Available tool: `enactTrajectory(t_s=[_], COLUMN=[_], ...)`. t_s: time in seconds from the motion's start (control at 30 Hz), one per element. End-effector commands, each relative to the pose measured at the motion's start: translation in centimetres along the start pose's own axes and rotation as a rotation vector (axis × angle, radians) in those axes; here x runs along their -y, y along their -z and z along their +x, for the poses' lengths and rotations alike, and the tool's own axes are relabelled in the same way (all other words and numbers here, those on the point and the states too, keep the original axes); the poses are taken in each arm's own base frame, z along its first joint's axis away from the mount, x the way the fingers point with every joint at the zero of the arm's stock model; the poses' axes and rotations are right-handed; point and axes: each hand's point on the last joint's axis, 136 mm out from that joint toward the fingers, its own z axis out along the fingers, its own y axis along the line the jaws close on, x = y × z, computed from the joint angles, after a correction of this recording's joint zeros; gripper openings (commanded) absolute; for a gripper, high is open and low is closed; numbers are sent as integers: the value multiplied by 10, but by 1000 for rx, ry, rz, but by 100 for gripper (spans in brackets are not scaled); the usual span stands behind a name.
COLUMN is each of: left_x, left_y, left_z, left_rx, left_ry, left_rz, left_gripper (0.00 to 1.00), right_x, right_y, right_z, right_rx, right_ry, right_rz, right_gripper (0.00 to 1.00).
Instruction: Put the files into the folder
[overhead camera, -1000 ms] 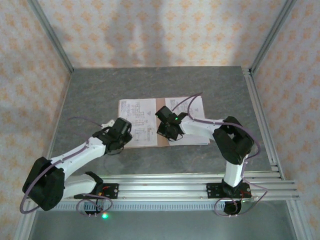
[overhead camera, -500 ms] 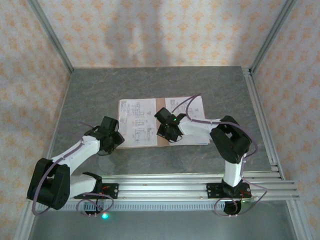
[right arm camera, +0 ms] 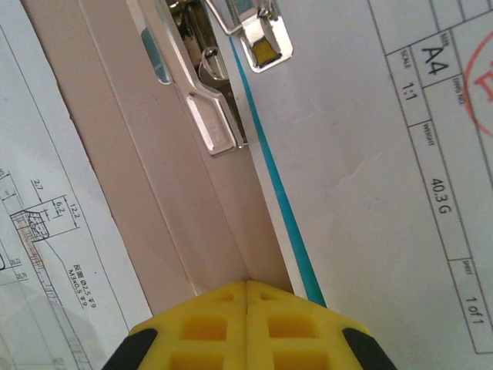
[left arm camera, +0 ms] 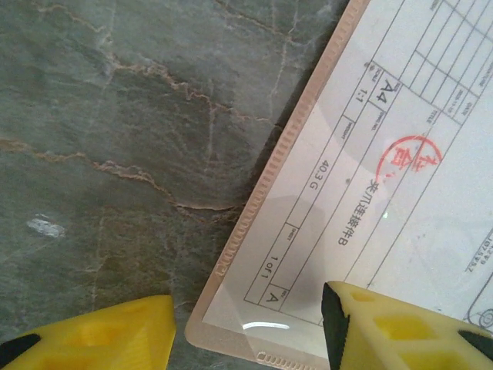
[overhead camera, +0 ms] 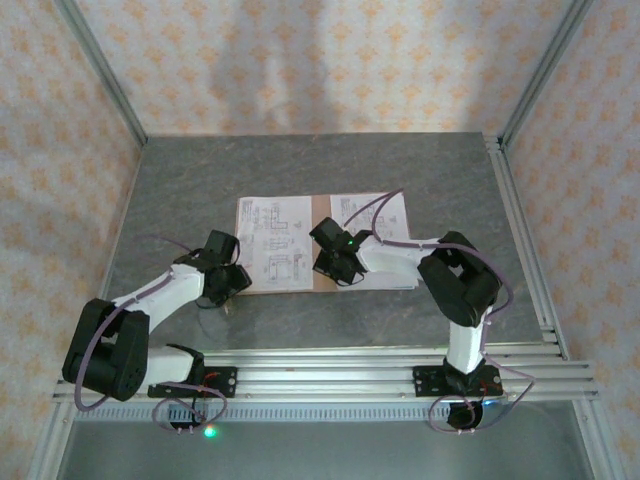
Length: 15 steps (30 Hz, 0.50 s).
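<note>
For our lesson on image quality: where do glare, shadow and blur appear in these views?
Left wrist: a glare streak at the folder corner's glossy cover, yellow fingertips blurred. Right wrist: the metal fastener gleams. Top external: soft shadows on the back wall.

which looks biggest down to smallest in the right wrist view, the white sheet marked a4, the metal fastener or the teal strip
1. white sheet marked A4
2. metal fastener
3. teal strip: just a thin edge shows beside the white sheet, so its real size is unsure
</note>
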Motion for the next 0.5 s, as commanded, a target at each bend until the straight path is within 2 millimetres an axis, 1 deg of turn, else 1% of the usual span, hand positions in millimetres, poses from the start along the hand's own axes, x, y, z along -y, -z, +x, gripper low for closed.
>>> enactTrajectory(t_s=[0.0, 0.1, 0.27, 0.37, 0.47], left_x=[22, 38, 58, 63, 63], left_y=[0, 8, 35, 46, 46], left_z=[-15, -21, -35, -39, -38], left_rx=[44, 70, 138, 163, 159], left_ry=[-19, -15, -14, -22, -24], left_rz=[97, 175, 282, 305, 306], left_gripper=[54, 53, 52, 51, 50], right_x=[65, 65, 65, 64, 63], right_y=[-28, -28, -29, -29, -30], right_z=[25, 26, 27, 27, 28], right_rx=[-60, -63, -68, -72, -78], right_ry=[2, 2, 3, 2, 4], right_rz=[214, 212, 208, 203, 199], right_gripper=[5, 4, 4, 4, 4])
